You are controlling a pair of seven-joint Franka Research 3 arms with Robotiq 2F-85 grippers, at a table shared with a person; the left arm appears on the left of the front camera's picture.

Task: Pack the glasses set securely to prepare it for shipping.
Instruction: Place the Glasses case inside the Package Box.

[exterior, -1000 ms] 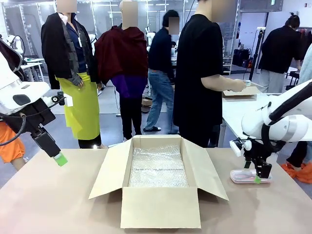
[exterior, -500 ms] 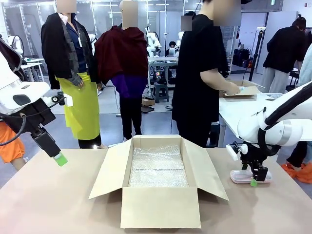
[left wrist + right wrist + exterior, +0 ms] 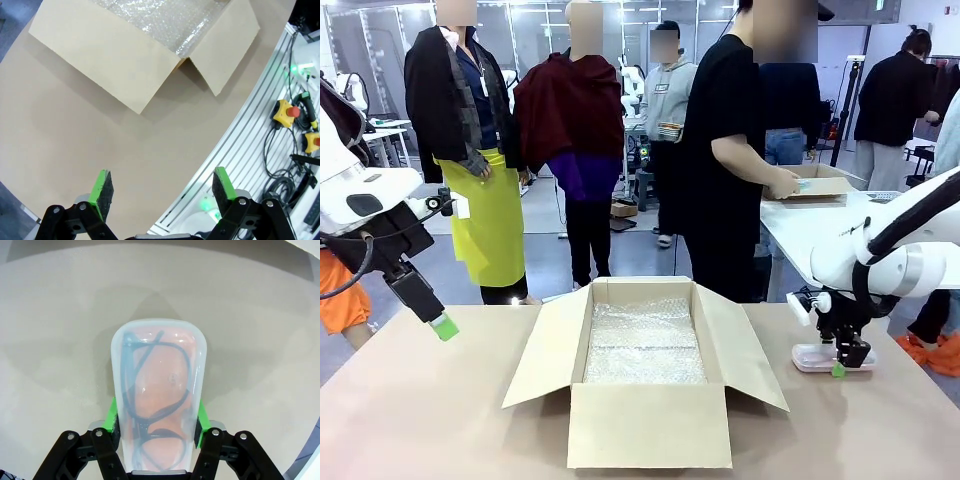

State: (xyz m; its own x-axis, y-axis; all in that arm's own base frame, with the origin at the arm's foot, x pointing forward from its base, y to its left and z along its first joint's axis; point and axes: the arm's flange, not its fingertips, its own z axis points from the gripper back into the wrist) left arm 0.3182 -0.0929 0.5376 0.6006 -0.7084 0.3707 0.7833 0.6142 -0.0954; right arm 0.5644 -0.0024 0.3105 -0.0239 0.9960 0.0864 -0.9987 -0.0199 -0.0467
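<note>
The open cardboard box (image 3: 650, 425) sits nearest, on the brown table (image 3: 430, 420). Bubble wrap (image 3: 645, 345) lies in its bottom, and nothing else is inside.

Off to the box's right, well apart from it, the glasses case (image 3: 157, 375) lies flat on the table. It is clear, with dark-looking glasses over a pink-orange inside. The right gripper (image 3: 840, 365) is down over it. A second ago its fingers stood wide on both sides of the case. Now they have squeezed in, and the green pads (image 3: 114, 415) press on the two long sides near the middle. So the case is caught, but it has not left the table yet. The next job looks like lifting it and carrying it over to the box.

On the other side, the left gripper (image 3: 162, 186) hangs in the air above the table. Its fingers are spread wide and hold nothing.

Far back, a person (image 3: 720, 150) in a black shirt stands turned to another table.
</note>
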